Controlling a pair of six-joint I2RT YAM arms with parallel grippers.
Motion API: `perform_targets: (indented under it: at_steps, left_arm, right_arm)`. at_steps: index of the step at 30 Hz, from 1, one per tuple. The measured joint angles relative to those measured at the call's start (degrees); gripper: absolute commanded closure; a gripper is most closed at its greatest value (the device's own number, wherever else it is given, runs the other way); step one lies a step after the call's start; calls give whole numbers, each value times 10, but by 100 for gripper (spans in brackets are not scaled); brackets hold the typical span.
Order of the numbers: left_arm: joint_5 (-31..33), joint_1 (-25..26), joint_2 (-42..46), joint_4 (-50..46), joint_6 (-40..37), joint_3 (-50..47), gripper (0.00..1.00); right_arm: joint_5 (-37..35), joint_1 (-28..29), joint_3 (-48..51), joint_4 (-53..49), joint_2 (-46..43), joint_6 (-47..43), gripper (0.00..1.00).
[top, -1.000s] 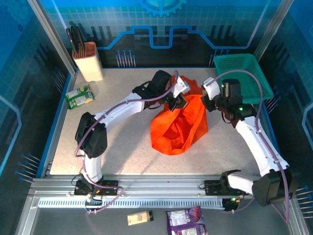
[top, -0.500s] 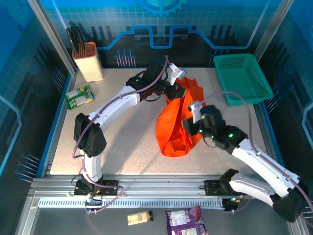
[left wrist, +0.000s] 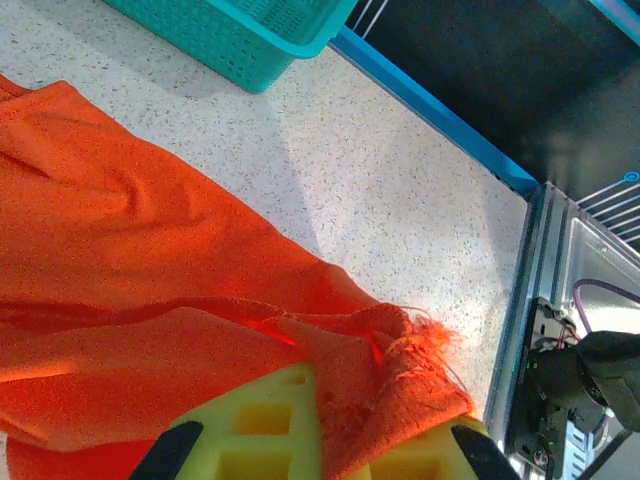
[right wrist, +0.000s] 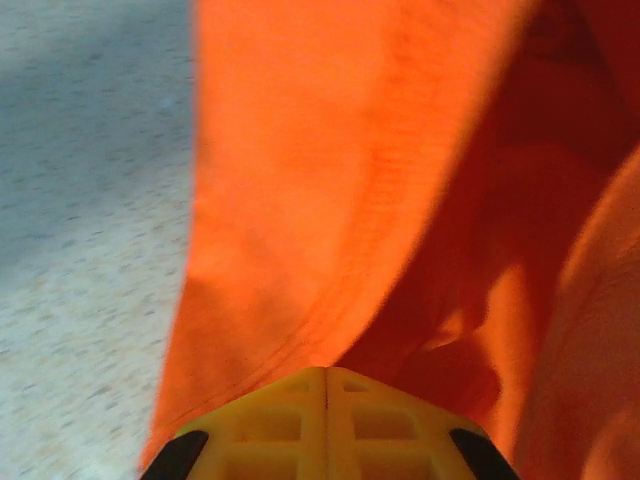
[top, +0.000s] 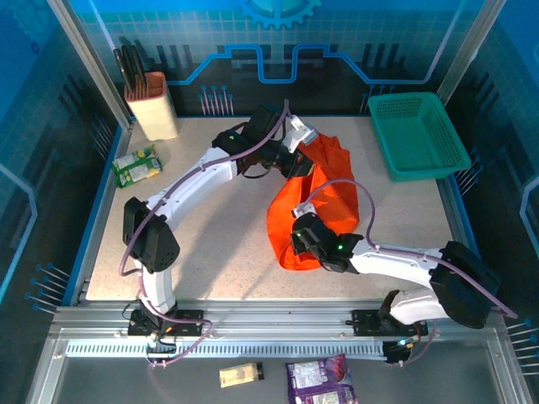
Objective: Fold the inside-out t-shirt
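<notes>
Speckled table [top: 210, 236] holds the inside-out t-shirt [top: 324, 206], bunched right of the middle. At its far end the left gripper [left wrist: 345, 440] pinches a frayed edge, and the right gripper [right wrist: 325, 420] is shut on nothing over the near end. With both ends gripped, I would draw them apart slowly and evenly, so the fabric spreads without slipping.

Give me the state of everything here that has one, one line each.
t-shirt: bunched, not folded, pinched at the far end only.
left gripper: shut on the t-shirt's far end.
right gripper: shut and empty, over the t-shirt's near end.
basket: upright, empty.
holder: upright, dark handles sticking out.
packet: lying flat by the table's left edge.
</notes>
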State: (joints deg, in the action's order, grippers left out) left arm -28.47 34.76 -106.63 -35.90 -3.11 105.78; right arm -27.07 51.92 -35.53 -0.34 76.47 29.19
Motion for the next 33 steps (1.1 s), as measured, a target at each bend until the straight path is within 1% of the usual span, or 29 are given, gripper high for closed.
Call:
perform_targets:
  at_steps: [4, 7, 12, 14, 18, 21, 24, 27, 33]
  left_arm:
    - [4, 0, 26, -15, -18, -5, 100]
    - [8, 0, 38, -23, -24, -8, 100]
    - [9, 0, 51, -23, -28, -26, 100]
    - [5, 0, 51, -15, -17, -35, 100]
    - [-9, 2, 48, -4, 10, -47, 100]
    - [-16, 6, 40, 14, 30, -47, 100]
    - [-28, 7, 35, 27, 40, -47, 100]
    - [-38, 8, 31, 33, 45, -47, 100]
    - [-53, 12, 31, 30, 37, -47, 100]
  right_arm:
    - [-2, -69, 15, 32, 18, -1, 97]
    - [-6, -120, 18, 46, 19, -1, 100]
    - [-39, -193, 18, 10, -7, 31, 99]
    - [-44, -205, 19, 4, -26, 35, 96]
    - [1, -199, 35, 33, -53, 28, 89]
    - [38, -160, 61, 71, -56, 7, 84]
    - [71, -115, 78, 105, -50, -1, 84]
    - [86, -109, 79, 144, -20, -1, 84]
    - [89, -115, 64, 196, 57, -8, 84]
